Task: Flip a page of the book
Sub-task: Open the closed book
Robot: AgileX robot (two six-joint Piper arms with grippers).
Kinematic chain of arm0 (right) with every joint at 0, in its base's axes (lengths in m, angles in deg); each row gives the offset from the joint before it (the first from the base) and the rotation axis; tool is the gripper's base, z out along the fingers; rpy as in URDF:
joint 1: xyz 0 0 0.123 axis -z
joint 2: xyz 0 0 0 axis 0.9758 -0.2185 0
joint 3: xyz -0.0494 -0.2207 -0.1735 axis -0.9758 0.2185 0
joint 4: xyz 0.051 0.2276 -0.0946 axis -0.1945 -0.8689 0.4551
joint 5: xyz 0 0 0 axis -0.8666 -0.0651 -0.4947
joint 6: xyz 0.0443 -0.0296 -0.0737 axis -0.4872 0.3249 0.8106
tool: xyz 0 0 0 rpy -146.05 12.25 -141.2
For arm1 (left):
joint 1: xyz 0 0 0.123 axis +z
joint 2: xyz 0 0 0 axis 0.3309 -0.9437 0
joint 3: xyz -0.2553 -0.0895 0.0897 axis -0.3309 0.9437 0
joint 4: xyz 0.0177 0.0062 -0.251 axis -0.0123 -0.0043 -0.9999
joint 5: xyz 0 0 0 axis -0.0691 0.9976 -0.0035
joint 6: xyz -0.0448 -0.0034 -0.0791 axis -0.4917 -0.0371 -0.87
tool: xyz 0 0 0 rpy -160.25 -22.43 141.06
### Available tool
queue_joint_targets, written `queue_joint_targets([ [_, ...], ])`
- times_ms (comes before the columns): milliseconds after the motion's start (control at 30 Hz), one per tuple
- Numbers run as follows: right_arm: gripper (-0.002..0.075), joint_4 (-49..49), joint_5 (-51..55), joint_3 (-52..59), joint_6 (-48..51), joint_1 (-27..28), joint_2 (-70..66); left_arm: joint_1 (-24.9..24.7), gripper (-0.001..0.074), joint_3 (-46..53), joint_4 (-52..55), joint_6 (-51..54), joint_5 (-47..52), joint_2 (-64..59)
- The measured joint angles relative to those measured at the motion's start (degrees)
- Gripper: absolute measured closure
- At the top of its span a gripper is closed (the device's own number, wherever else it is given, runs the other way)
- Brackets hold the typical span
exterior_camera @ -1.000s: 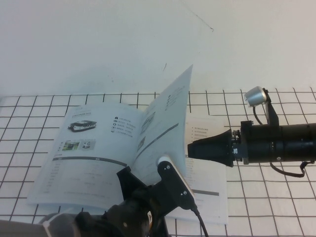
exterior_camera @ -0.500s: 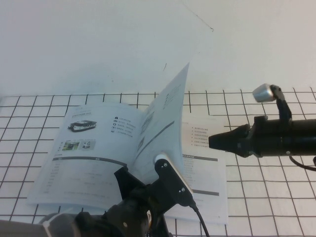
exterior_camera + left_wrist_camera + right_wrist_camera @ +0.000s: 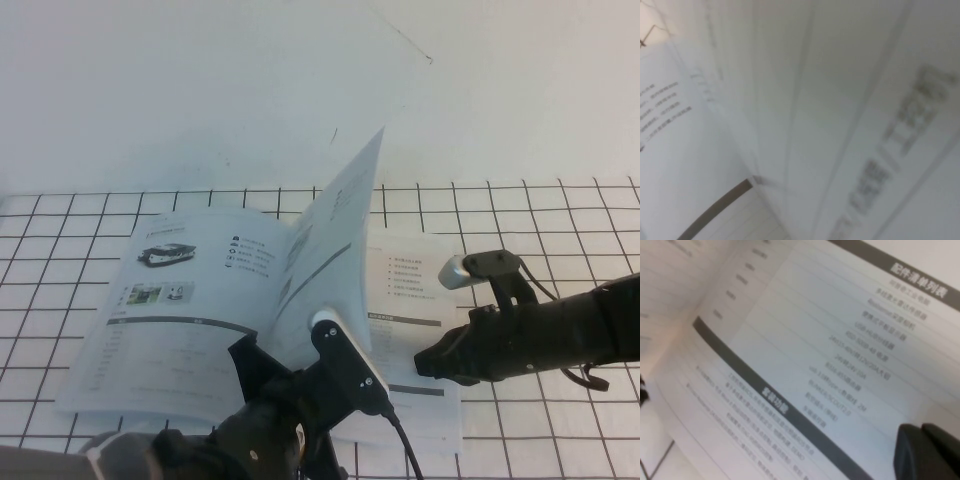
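The book [image 3: 170, 310] lies open on the gridded table. One page [image 3: 335, 240] stands nearly upright above the spine, bowed a little to the left. My left gripper [image 3: 278, 366] is at the book's front edge, right at the foot of this page, and its own body hides its tip. The left wrist view shows mostly the page [image 3: 840, 100] close up. My right gripper [image 3: 427, 362] is shut and empty, its tip low over the lower part of the right-hand page [image 3: 410, 290]. In the right wrist view, its two fingers [image 3: 912, 450] lie together just above the printed table [image 3: 805, 365].
The table [image 3: 560, 220] is white with a black grid and ends at a white wall behind. My right arm [image 3: 560, 335] stretches in from the right edge, across the squares beside the book.
My right gripper has drawn back from the upright page and dropped toward the front, onto the lower right-hand page. The upright page and my left arm have barely moved.
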Motion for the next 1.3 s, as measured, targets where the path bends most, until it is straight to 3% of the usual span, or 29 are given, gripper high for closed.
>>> queue_joint_targets([
  [500, 0.0724, 11.4, -1.2, -1.3, -10.4, -0.2, 0.0, 0.5, 0.0737, -5.8, -0.7, 3.3, 9.3, 6.1],
  [667, 0.0724, 11.9, -1.1, -1.4, -10.5, -0.2, 0.0, 4.4, 0.0737, -6.7, -6.0, 6.7, 10.6, 6.2],
  [1000, 0.0724, 12.2, -0.5, -1.4, -10.7, -0.2, 0.0, 17.6, 0.0737, -6.8, -13.3, 9.1, 9.7, 6.2],
  [1300, 0.0724, 10.4, -0.2, -1.4, -8.5, -0.2, 0.0, 19.2, 0.0737, -6.8, -18.0, 10.7, 2.1, 6.5],
])
